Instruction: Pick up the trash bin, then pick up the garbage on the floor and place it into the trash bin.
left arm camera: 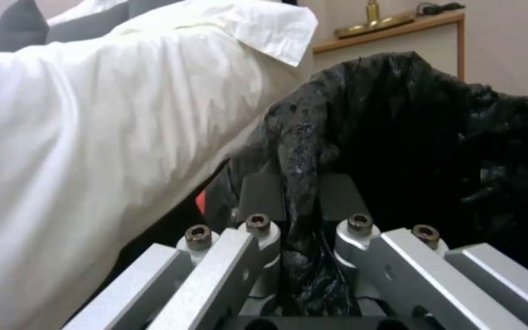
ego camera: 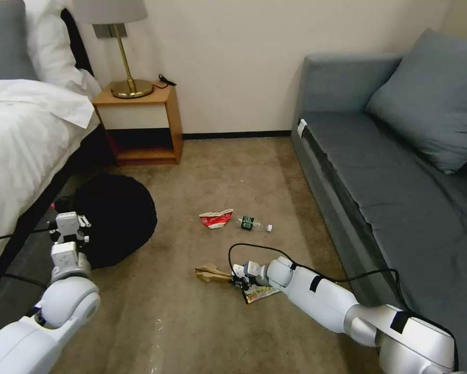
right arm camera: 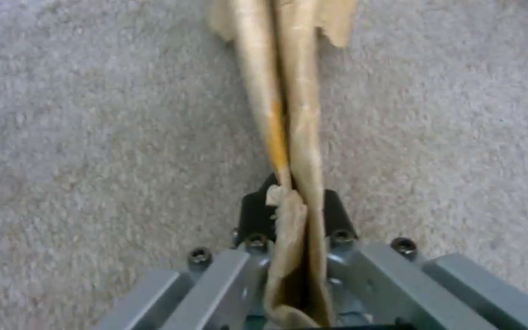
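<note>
The right arm is stretching low across the beige carpet (ego camera: 191,171), its forearm lying almost level with the floor, and the right claw (ego camera: 238,281) is pinching the crumpled brown paper (right arm camera: 288,114) between its closed dark fingers (right arm camera: 255,215). The paper is sticking out forward from the claw over the carpet. Just beside that wrist the yellow-silver snack wrapper (ego camera: 259,294) is lying flat. Farther ahead, the crumpled red-white paper carton (ego camera: 216,218) and the small clear bottle with a green label (ego camera: 253,224) are lying near each other.

The left arm is reaching forward beside the white-sheeted bed (ego camera: 20,135), elbow bent, wrist pointing ahead. The left claw (left arm camera: 300,197) is clamping the crinkly black bag at the rim of the round black-lined trash bin (ego camera: 116,218), which is sitting between the bed and the litter.
</note>
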